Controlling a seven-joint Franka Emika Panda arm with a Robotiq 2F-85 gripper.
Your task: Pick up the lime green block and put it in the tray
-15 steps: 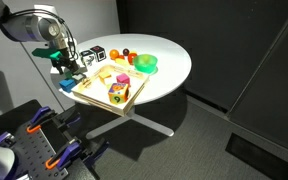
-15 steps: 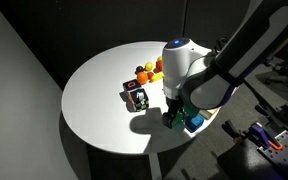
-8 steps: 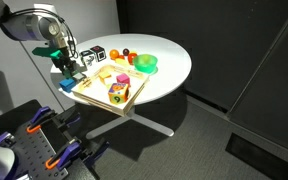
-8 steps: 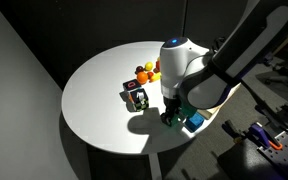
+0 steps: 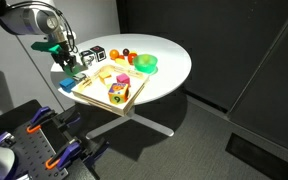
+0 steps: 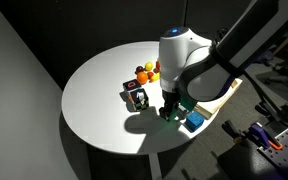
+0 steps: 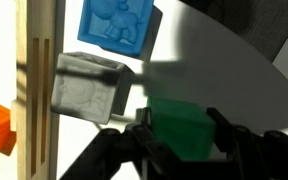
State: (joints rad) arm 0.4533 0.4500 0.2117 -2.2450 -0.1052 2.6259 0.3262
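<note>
The lime green block (image 7: 179,128) sits between my gripper's (image 7: 180,138) two dark fingers, which are shut on its sides, just above the white table. In both exterior views the gripper (image 5: 64,63) (image 6: 171,110) hangs at the table's edge beside the tray's end, with the green block (image 6: 172,114) at its tips. The light wooden tray (image 5: 96,95) (image 7: 39,60) lies next to it and holds several toys. The arm hides most of the tray in an exterior view (image 6: 227,97).
A small blue block (image 7: 116,25) (image 6: 193,121) (image 5: 66,86) and a grey block (image 7: 89,85) lie close to the gripper by the tray's rim. A green bowl (image 5: 145,64), dice-like cubes (image 5: 92,54) (image 6: 137,97) and small fruit toys (image 6: 146,72) stand on the round white table (image 6: 94,90).
The jaws went from open to shut on the lime green block. The gripper has since risen slightly with the block in it.
</note>
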